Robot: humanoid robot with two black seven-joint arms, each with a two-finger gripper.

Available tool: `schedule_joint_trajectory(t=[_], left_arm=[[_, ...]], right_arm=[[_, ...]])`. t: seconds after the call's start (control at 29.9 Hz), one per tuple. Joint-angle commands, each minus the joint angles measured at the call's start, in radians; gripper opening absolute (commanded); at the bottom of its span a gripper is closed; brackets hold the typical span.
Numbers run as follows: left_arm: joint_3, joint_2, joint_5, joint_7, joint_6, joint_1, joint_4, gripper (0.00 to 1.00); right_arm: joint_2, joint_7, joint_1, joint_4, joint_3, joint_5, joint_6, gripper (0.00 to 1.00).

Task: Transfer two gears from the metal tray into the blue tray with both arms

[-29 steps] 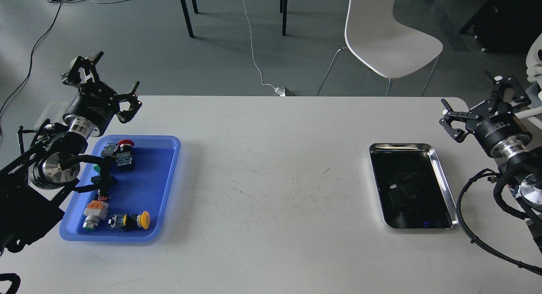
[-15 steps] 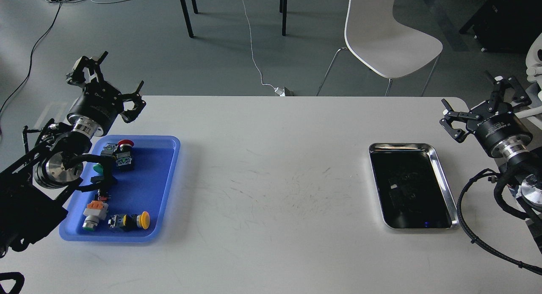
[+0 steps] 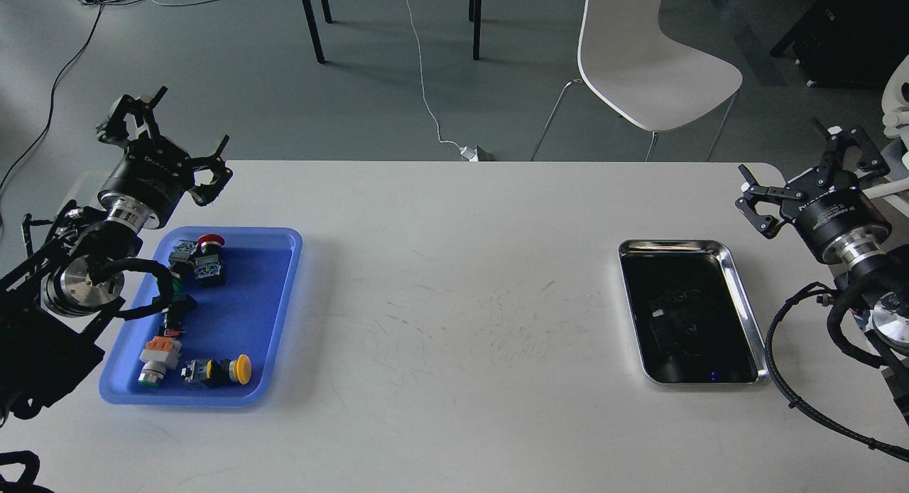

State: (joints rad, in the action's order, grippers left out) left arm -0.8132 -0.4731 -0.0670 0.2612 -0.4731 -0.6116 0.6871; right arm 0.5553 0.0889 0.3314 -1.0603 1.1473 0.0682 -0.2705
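Observation:
The blue tray [image 3: 273, 294] lies on the left of the white table and holds several colour-capped push buttons. The metal tray [image 3: 747, 305] lies on the right; its dark mirror bottom shows only reflections. I cannot make out a gear in either tray. My left gripper [image 3: 170, 134] is open and empty, above the table just behind the blue tray's far left corner. My right gripper [image 3: 799, 168] is open and empty, raised to the right of and behind the metal tray.
Red-capped [image 3: 210, 240], yellow-capped [image 3: 243, 369] and orange-and-grey [image 3: 158, 354] push buttons lie in the blue tray. My left arm's cable [image 3: 153, 280] hangs over its left side. A white chair [image 3: 639, 60] stands behind the table.

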Motion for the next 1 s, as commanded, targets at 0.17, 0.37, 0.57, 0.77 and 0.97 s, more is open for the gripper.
schedule_joint_trajectory(t=[0.17,0.37,0.57,0.77,0.97], left_arm=[[0.003,0.004,0.036,0.000,0.002,-0.007,0.005,0.99],[0.002,0.007,0.049,0.000,0.004,-0.005,0.008,0.99],[0.003,0.010,0.050,0.000,0.005,0.000,0.009,0.99],[0.003,0.011,0.071,0.003,0.005,0.003,0.009,0.99],[0.002,0.016,0.093,0.012,0.008,0.003,0.009,0.99]], right_arm=[[0.000,-0.001,0.001,0.002,-0.004,-0.001,-0.004,0.99],[0.015,-0.005,0.000,-0.004,-0.009,-0.001,-0.004,0.99],[0.038,-0.011,0.000,-0.009,-0.020,-0.002,-0.006,0.99],[0.092,-0.015,0.002,-0.039,-0.027,-0.005,0.000,0.99],[0.228,-0.017,0.012,-0.124,-0.119,-0.039,0.002,0.99]])
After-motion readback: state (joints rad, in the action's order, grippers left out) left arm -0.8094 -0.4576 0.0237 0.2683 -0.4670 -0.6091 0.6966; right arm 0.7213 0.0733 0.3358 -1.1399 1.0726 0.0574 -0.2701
